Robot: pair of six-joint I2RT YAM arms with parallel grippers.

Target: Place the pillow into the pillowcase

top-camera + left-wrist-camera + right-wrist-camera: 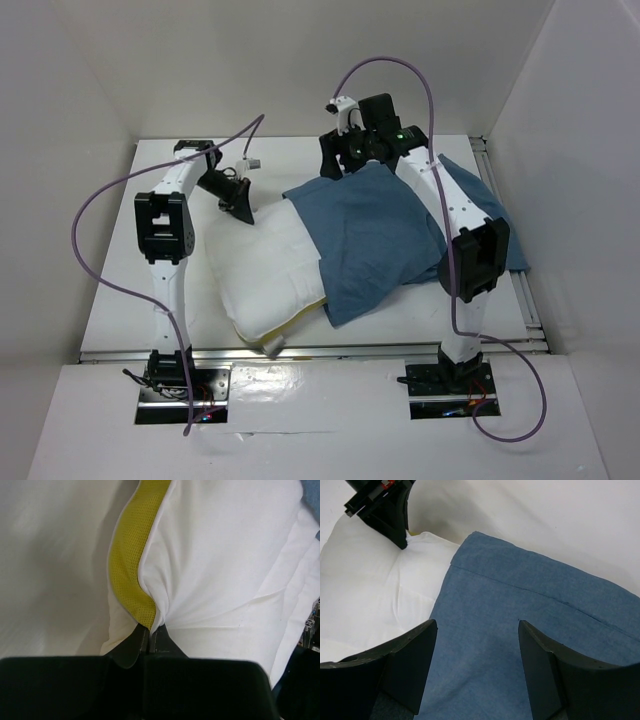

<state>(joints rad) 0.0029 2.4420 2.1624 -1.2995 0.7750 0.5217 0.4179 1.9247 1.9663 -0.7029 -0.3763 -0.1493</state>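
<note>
The white pillow (265, 265) lies in the middle of the table, its right part under the dusty-blue pillowcase (375, 235). My left gripper (240, 205) is shut on the pillow's far left corner; in the left wrist view its tips (149, 630) pinch the seam by the yellow strip (131, 560) of the pillow (220, 555). My right gripper (340, 160) is open at the far edge of the pillowcase; in the right wrist view it (477, 625) hovers over the blue cloth (520, 630), next to the pillow (365, 585).
The pillowcase drapes to the right past the right arm (470, 250). White walls close in the table (120, 290) on three sides. A metal rail (300, 350) runs along the near edge. The left gripper shows at the top left of the right wrist view (385, 507).
</note>
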